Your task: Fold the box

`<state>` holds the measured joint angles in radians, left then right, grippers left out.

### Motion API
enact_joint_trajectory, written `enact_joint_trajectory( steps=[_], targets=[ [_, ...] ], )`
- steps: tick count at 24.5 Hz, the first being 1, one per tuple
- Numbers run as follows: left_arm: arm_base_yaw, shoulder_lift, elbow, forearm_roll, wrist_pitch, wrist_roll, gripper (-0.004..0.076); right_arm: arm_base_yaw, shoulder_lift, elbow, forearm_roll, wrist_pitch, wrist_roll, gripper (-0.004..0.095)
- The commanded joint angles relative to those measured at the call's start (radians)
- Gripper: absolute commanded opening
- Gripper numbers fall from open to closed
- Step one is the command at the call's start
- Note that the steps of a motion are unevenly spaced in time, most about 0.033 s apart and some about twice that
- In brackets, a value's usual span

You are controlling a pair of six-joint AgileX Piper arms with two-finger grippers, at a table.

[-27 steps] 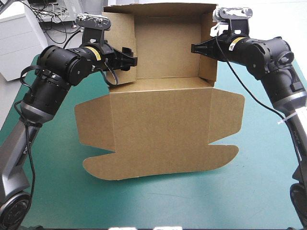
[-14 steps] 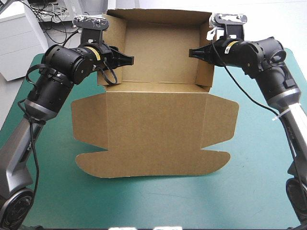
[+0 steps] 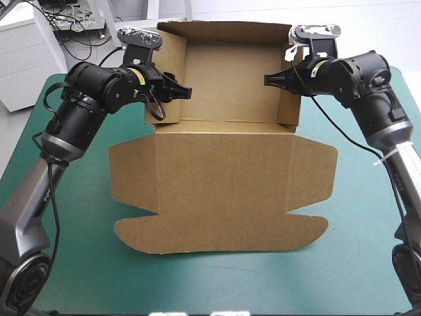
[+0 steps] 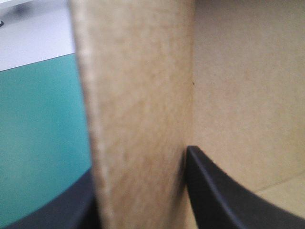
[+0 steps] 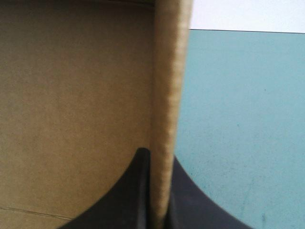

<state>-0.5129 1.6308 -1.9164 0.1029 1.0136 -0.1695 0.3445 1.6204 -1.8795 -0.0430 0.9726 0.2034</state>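
The brown box (image 3: 223, 191) lies in the middle of the teal-green table, its far half raised into a tray with back and side walls upright, its lid part flat toward the near edge. My left gripper (image 3: 176, 91) is partly open around the box's left side wall (image 4: 138, 114), one black finger (image 4: 224, 195) inside the tray and the other outside. On the opposite side my right gripper (image 3: 275, 80) is shut on the right side wall (image 5: 167, 109), whose edge stands between its fingers (image 5: 128, 195). Both walls stand upright.
Bare teal-green cover (image 3: 368, 250) lies around the box on the left, right and near sides. The lid's rounded flaps (image 3: 131, 234) reach toward the near edge. Beyond the table's far left corner stands pale furniture with cables (image 3: 72, 33).
The box with both grippers has shifted a little to the right and toward the near edge compared with just before. Both grippers stay at the side walls.
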Motion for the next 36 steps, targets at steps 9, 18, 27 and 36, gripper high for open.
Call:
enact_joint_trajectory(
  steps=[9,18,27,36],
  targets=[
    [-0.019,-0.108,-0.040,-0.037,-0.029,0.000,0.0604,0.000,-0.036,-0.032,-0.024,-0.093,-0.040,-0.0022],
    [-0.019,-0.102,-0.040,0.029,0.005,-0.153,0.0603,0.000,-0.036,-0.032,0.020,-0.146,0.035,-0.0023],
    [-0.019,-0.023,-0.040,0.018,-0.034,-0.178,0.0364,0.000,-0.036,-0.032,0.043,-0.146,0.026,-0.0023],
    [-0.019,-0.015,-0.040,0.014,-0.076,-0.178,-0.0026,0.000,-0.036,-0.032,0.025,-0.133,0.013,-0.0023]
  ],
)
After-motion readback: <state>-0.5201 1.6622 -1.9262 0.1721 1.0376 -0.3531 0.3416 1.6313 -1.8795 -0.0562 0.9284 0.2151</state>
